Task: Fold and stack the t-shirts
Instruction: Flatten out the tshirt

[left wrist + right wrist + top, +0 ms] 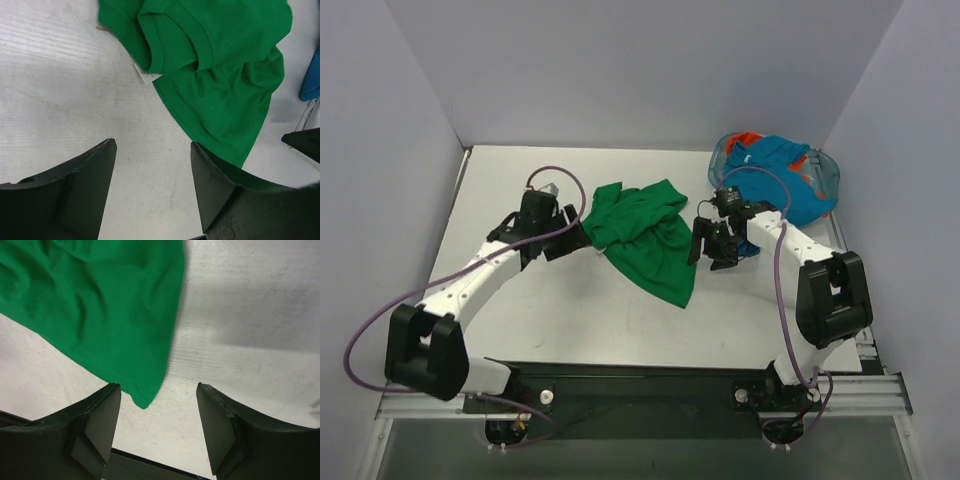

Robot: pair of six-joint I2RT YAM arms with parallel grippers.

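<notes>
The green t-shirt (645, 240) lies crumpled at the middle of the table (500, 190); the turquoise t-shirt (790, 185) and orange-red t-shirt (748, 140) sit heaped far right. The left gripper (152, 147) and right gripper (159, 390) flank the green one, jaws wide and empty. Pinching bunched layers rather than one hem would likely wad it tighter.

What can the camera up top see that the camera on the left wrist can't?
Only the top view: the orange-red t-shirt peeking out by the turquoise t-shirt, plus the whole left arm and right arm. Both: a little white label poking out from the green t-shirt, that green t-shirt crumpled on the table, and the left gripper, open and empty.
</notes>
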